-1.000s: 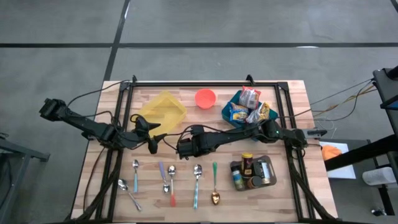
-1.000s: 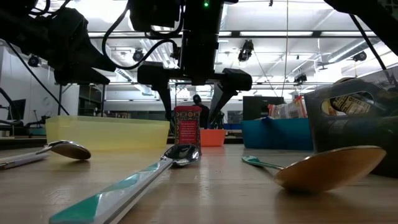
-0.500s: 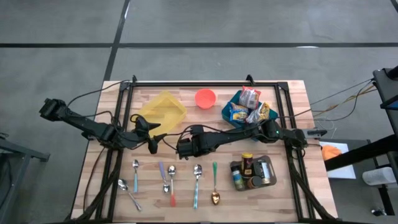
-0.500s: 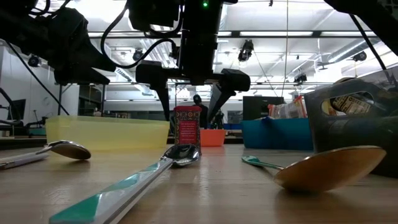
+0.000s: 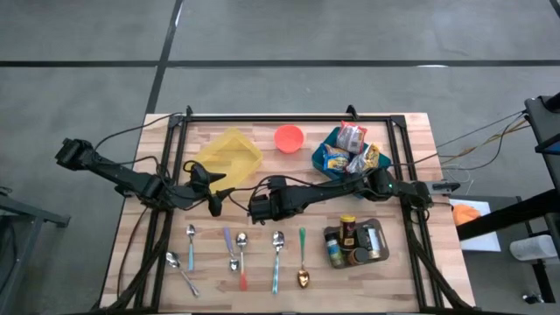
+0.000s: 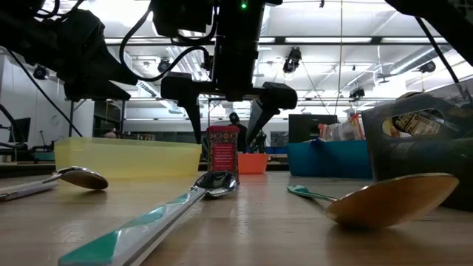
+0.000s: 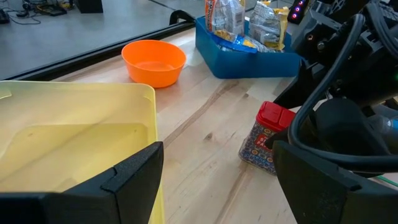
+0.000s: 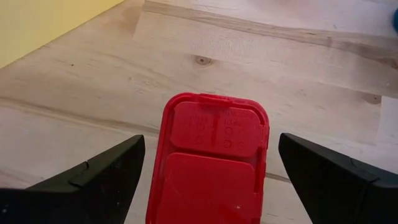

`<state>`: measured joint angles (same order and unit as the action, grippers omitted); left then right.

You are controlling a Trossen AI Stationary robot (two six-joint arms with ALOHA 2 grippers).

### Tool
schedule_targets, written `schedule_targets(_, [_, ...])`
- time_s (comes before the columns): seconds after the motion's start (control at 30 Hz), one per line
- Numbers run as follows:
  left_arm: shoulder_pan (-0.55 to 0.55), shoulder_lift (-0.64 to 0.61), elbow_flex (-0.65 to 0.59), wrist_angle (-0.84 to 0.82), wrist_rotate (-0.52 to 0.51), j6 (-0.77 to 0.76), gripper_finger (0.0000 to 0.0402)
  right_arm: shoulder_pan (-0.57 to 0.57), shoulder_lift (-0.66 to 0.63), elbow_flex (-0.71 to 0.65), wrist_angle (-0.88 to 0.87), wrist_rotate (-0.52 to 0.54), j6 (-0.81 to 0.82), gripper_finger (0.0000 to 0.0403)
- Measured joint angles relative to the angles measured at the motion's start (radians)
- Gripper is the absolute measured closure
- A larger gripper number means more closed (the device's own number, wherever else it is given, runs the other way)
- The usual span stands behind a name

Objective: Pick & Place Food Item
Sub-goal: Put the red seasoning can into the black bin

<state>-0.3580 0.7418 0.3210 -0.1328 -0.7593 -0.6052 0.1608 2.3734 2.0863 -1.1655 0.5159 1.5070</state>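
— Where's the red-lidded sprinkle shaker [image 6: 222, 150]?

— Standing upright on the wooden tabletop [image 5: 394, 271], centre of the high view, between the right pincer's [image 6: 230, 111] fingers, which are spread wide and clear of it (gaps on both sides).

— And the left pincer [image 5: 217, 199]?

— Also spread, holding nothing, near the yellow plastic bin [image 5: 228, 154].

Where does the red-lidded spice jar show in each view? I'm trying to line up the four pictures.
High view: hidden under the right gripper at table centre.
Low view: the spice jar stands upright at centre, between the open fingers, not gripped.
Left wrist view: right of centre, on the wood.
Right wrist view: its red lid fills bottom centre.
Shared landmark: the orange bowl, absent only from the right wrist view.
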Motion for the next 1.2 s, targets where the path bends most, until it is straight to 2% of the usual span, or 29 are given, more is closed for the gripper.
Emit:
schedule_targets(0.33, [0.000,0.000,0.000,0.000,0.000,0.000,0.0102,0.000,0.000,-0.001,0.004,0.000,0.000,0.0044])
schedule_targets(0.6, [0.000,0.000,0.000,0.000,0.000,0.001,0.0102,-0.004,0.000,-0.003,-0.009,0.000,0.003,0.0139])
schedule_targets(0.77, [0.000,0.000,0.000,0.000,0.000,0.004,0.0102,-0.004,0.000,-0.006,-0.009,0.001,0.005,0.0177])
schedule_targets(1.2, [0.000,0.000,0.000,0.000,0.000,0.003,0.0102,-0.005,0.000,-0.009,-0.009,0.002,0.005,0.0180])
